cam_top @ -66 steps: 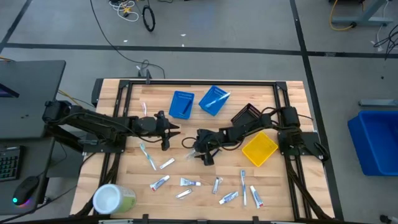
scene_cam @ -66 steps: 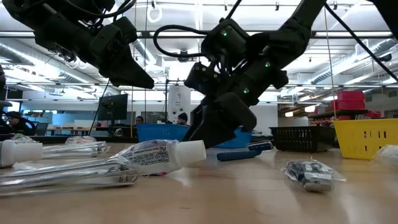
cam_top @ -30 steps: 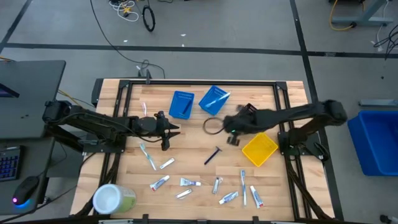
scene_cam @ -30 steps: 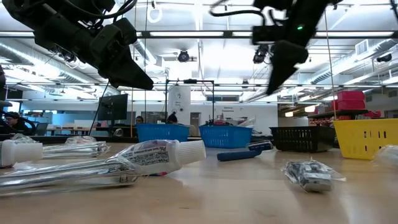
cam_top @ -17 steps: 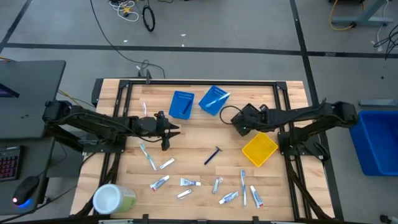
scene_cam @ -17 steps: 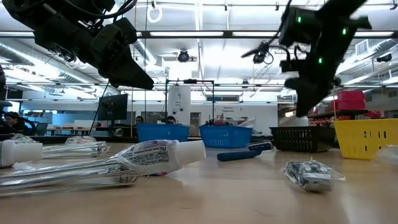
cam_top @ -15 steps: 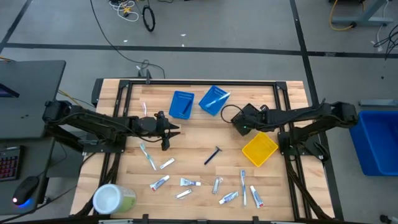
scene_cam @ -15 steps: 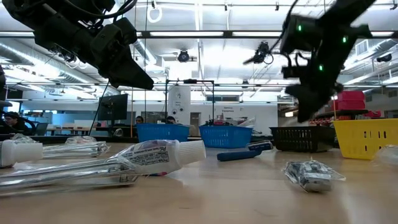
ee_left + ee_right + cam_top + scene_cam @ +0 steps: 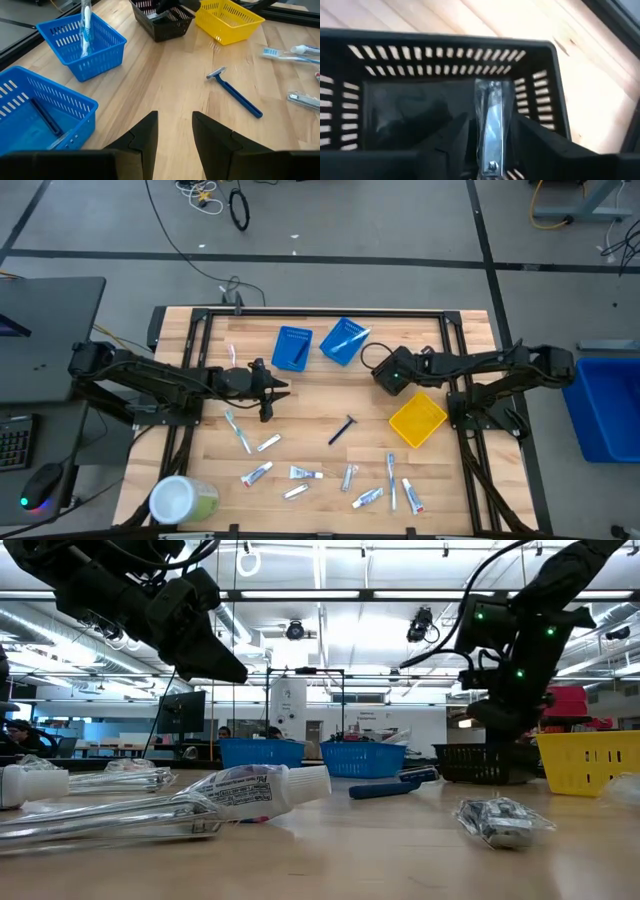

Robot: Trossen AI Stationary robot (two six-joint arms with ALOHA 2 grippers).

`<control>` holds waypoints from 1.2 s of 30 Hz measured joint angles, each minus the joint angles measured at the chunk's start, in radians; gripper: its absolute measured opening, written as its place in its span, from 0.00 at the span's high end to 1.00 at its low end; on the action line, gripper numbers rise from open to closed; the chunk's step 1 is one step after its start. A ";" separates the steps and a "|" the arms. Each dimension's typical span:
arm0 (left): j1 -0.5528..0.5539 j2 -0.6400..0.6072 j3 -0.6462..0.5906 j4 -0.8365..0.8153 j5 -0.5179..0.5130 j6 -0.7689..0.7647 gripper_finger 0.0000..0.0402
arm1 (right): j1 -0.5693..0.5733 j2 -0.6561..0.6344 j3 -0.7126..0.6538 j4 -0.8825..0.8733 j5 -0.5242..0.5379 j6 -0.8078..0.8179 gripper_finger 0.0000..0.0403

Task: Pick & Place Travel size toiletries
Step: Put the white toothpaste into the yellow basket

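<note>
Travel-size toiletries lie along the near part of the table: white tubes (image 9: 257, 473) (image 9: 368, 497), wrapped toothbrushes (image 9: 238, 430) (image 9: 391, 478) and a dark blue razor (image 9: 343, 428) at mid-table. My right gripper (image 9: 393, 372) (image 9: 490, 145) hovers over the black bin (image 9: 540, 100), part open over a wrapped metal nail clipper (image 9: 489, 120). My left gripper (image 9: 268, 392) (image 9: 175, 135) is open and hangs above bare table left of centre, holding nothing. My right gripper is not holding the wrapped nail clipper. The fingers point down into the black bin. The clipper runs on past the fingers along their line, lying in the bin.
Two blue bins (image 9: 292, 347) (image 9: 345, 340) stand at the far middle, one with a toothbrush inside. A yellow bin (image 9: 417, 418) sits near the right arm. A round white-and-green container (image 9: 180, 500) lies at the near left corner. A wrapped item (image 9: 498, 820) lies close to the low camera.
My right gripper has moved toward the table's right edge, from above the table's middle to just over the black bin. The razor has stayed where it was.
</note>
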State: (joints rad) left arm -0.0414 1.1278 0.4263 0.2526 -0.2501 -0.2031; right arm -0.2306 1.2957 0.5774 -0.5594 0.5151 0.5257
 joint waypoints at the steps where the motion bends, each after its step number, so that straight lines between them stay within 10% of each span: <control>1: 0.000 0.000 0.000 0.002 0.000 0.000 0.68 | 0.000 0.000 0.000 0.011 0.000 -0.011 0.55; 18: 0.000 0.000 0.000 0.002 -0.052 -0.002 0.68 | 0.114 -0.001 0.290 0.046 -0.248 -0.180 0.50; 36: 0.000 0.000 0.000 0.002 -0.244 -0.003 0.68 | 0.341 0.000 0.090 0.473 -0.577 -0.209 0.45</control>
State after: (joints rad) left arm -0.0414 1.1278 0.4263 0.2543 -0.4942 -0.2062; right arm 0.1104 1.2953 0.6673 -0.0861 -0.0616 0.3162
